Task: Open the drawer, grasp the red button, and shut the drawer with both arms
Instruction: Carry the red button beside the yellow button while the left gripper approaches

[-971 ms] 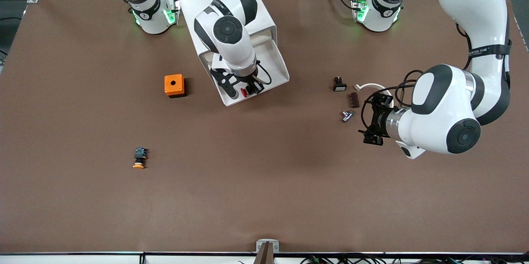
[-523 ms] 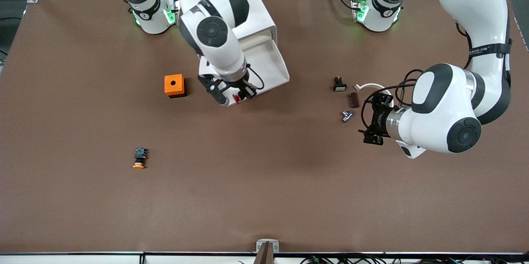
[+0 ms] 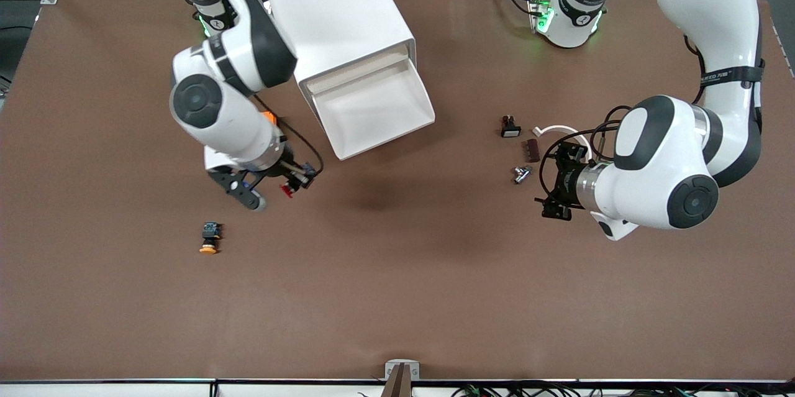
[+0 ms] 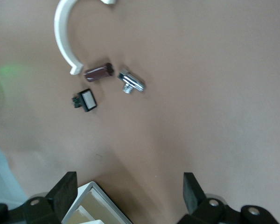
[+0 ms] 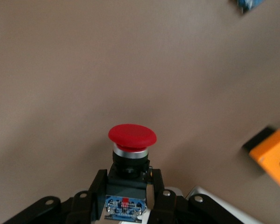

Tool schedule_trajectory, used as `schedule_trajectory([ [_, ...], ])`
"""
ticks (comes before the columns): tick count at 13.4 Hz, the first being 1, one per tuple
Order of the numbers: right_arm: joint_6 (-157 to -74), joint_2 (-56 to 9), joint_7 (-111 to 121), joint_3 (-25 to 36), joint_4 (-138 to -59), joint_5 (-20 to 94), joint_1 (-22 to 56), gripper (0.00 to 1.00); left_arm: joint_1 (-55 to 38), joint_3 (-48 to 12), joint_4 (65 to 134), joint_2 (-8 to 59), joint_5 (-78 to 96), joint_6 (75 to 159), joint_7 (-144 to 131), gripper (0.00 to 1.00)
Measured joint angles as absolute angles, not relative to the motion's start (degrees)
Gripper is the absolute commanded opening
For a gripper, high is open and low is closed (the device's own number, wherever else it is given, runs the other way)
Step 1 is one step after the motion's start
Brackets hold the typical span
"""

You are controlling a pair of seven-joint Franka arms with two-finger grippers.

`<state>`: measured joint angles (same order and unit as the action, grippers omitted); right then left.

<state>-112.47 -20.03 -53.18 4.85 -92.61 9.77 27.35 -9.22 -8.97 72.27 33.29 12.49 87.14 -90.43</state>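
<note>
The right gripper (image 3: 287,187), at the centre left of the frame, is clamped on the button (image 3: 287,189) by its black-and-blue body, red cap pointing outward, up in the air over the bare brown surface (image 3: 397,297). The wrist view shows the fingers (image 5: 97,186) pressed to both sides of the button (image 5: 131,140). The drawer (image 3: 372,112) stands pulled out of the white cabinet (image 3: 335,15) at upper centre. At centre right, the left gripper (image 3: 554,198) waits with jaws spread wide and empty, beside a cluster of small parts (image 3: 522,145). An orange-capped button (image 3: 210,239) lies at lower left.
</note>
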Motion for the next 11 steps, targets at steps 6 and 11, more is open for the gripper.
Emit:
schedule_trajectory([
  [6, -112.61, -21.83, -31.37, 4.92, -92.72, 9.77, 17.82, 0.01, -14.35, -9.0, 72.94, 35.63, 8.84, 90.8, -83.88, 0.99],
  [11, -117.25, -26.99, -20.92, 4.94, -92.92, 9.75, 13.79, 0.01, -16.41, -9.01, 73.19, 38.57, 8.2, 94.35, -83.52, 0.99],
])
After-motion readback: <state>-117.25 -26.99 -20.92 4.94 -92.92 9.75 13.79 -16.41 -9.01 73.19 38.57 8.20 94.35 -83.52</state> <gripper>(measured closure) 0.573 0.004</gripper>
